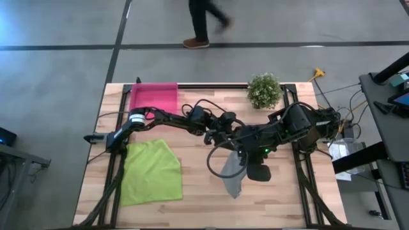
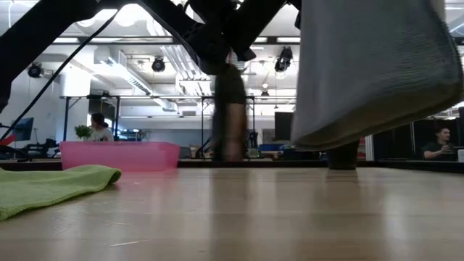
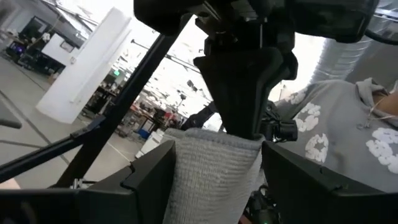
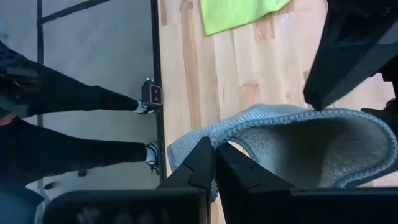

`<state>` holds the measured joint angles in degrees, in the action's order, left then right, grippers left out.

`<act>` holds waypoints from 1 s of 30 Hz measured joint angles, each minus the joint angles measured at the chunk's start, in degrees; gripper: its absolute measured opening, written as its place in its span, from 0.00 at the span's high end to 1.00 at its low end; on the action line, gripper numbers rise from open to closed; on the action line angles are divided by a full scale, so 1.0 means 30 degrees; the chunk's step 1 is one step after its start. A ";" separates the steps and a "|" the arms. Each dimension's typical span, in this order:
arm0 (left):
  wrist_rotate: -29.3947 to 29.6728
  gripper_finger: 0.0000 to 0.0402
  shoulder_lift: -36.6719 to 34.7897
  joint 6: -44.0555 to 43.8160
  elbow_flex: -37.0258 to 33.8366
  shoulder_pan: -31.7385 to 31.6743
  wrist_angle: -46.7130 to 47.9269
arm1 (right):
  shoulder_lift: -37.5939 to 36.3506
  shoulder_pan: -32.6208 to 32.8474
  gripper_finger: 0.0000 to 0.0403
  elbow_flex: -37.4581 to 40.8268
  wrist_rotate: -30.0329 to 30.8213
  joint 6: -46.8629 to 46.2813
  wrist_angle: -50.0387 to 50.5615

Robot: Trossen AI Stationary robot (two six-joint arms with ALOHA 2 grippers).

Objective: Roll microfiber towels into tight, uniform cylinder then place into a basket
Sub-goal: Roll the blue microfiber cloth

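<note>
Grey towel (image 1: 232,174) hangs above the table — both end effectors clamp its top edge.

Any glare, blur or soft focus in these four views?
Low view: bright ceiling lights wash out the background, and the hanging grey microfiber towel is close and soft. Left wrist view: blown-out backlight, arm parts in silhouette, grey towel sharp. High view: even light, the walking person slightly smeared. Right wrist view: clear, the flat lime green towel crisp.
</note>
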<state>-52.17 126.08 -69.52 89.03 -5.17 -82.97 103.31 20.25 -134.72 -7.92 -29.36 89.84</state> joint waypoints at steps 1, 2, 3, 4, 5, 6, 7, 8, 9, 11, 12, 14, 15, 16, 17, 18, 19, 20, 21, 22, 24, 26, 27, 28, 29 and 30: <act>0.0098 0.44 0.0000 0.0000 0.0000 0.0000 0.0010 | 0.0000 0.0000 0.98 0.0000 0.0000 -0.0007 0.0000; 0.0197 0.44 0.0000 0.0045 -0.0019 0.0000 0.0011 | 0.0000 0.0000 0.98 0.0000 0.0000 -0.0055 0.0000; 0.0322 0.44 0.0000 0.0227 -0.0041 -0.0017 -0.0001 | 0.0000 0.0000 0.98 0.0000 0.0000 -0.0073 0.0000; 0.0483 0.44 0.0000 0.0349 -0.0051 -0.0033 -0.0003 | 0.0000 0.0000 0.98 0.0000 0.0000 -0.0073 0.0000; 0.0573 0.44 0.0000 0.0429 -0.0058 -0.0044 0.0001 | 0.0000 0.0000 0.98 0.0000 0.0000 -0.0073 0.0000; 0.0603 0.44 0.0000 0.0452 -0.0062 -0.0051 0.0004 | 0.0000 0.0000 0.98 0.0000 0.0000 -0.0073 0.0000; 0.0646 0.44 0.0000 0.0459 -0.0066 -0.0069 0.0011 | 0.0000 0.0000 0.98 0.0000 0.0000 -0.0073 0.0000; 0.0665 0.45 0.0000 0.0464 -0.0073 -0.0073 0.0009 | 0.0000 0.0000 0.98 0.0000 0.0000 -0.0073 0.0000; 0.0667 0.46 0.0000 0.0466 -0.0073 -0.0071 0.0004 | 0.0000 0.0000 0.98 0.0000 0.0000 -0.0073 0.0000; 0.0672 0.49 0.0000 0.0474 -0.0073 -0.0058 0.0004 | 0.0000 -0.0003 0.98 0.0000 0.0000 -0.0073 0.0000; 0.0672 0.50 0.0000 0.0481 -0.0065 -0.0058 0.0011 | 0.0000 0.0000 0.98 0.0000 0.0000 -0.0073 0.0000; 0.0672 0.54 0.0000 0.0553 -0.0038 -0.0064 0.0011 | 0.0000 0.0000 0.98 0.0000 0.0000 -0.0073 0.0000; 0.0694 0.56 0.0000 0.0738 -0.0023 -0.0066 0.0004 | 0.0000 0.0000 0.98 0.0000 0.0000 -0.0073 0.0000; 0.0715 0.58 0.0000 0.0841 -0.0022 -0.0066 0.0004 | 0.0000 0.0000 0.98 0.0000 0.0000 -0.0073 0.0000; 0.0716 0.60 0.0000 0.0889 -0.0034 -0.0066 0.0008 | 0.0000 0.0000 0.98 0.0000 0.0000 -0.0073 0.0000; 0.0713 0.61 0.0000 0.0885 -0.0044 -0.0066 0.0011 | 0.0000 0.0000 0.98 0.0000 0.0000 -0.0073 0.0000; 0.0716 0.63 0.0000 0.0882 -0.0051 -0.0073 0.0018 | 0.0000 0.0000 0.98 0.0000 0.0000 -0.0102 0.0000; 0.0716 0.65 0.0000 0.0899 -0.0063 -0.0073 0.0016 | 0.0000 0.0000 0.98 0.0000 0.0000 -0.0150 0.0000; 0.0716 0.67 0.0000 0.0956 -0.0073 -0.0074 0.0011 | 0.0000 0.0000 0.98 0.0000 0.0000 -0.0186 0.0000; 0.0716 0.68 0.0000 0.0962 -0.0073 -0.0089 0.0011 | 0.0000 0.0000 0.98 0.0000 0.0000 -0.0204 0.0000; 0.0716 0.71 0.0000 0.0962 -0.0073 -0.0155 0.0024 | 0.0000 0.0000 0.98 0.0000 0.0000 -0.0219 0.0000; 0.0713 0.74 0.0000 0.0958 -0.0077 -0.0238 0.0026 | 0.0000 0.0000 0.98 0.0000 0.0000 -0.0226 0.0000; 0.0709 0.75 0.0000 0.0966 -0.0083 -0.0301 0.0018 | 0.0000 0.0000 0.98 0.0000 0.0000 -0.0226 0.0000; 0.0709 0.76 0.0000 0.0962 -0.0090 -0.0374 0.0021 | 0.0000 0.0026 0.98 0.0000 0.0000 -0.0226 0.0000; 0.0709 0.77 0.0000 0.0962 -0.0102 -0.0470 0.0026 | 0.0000 0.0036 0.98 0.0000 0.0000 -0.0226 0.0000; 0.0716 0.78 0.0000 0.0962 -0.0102 -0.0557 0.0041 | 0.0000 0.0054 0.98 0.0000 0.0000 -0.0226 0.0007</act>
<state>-50.02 126.08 -66.63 88.73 -6.84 -82.85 103.31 20.41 -134.72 -7.92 -30.04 89.86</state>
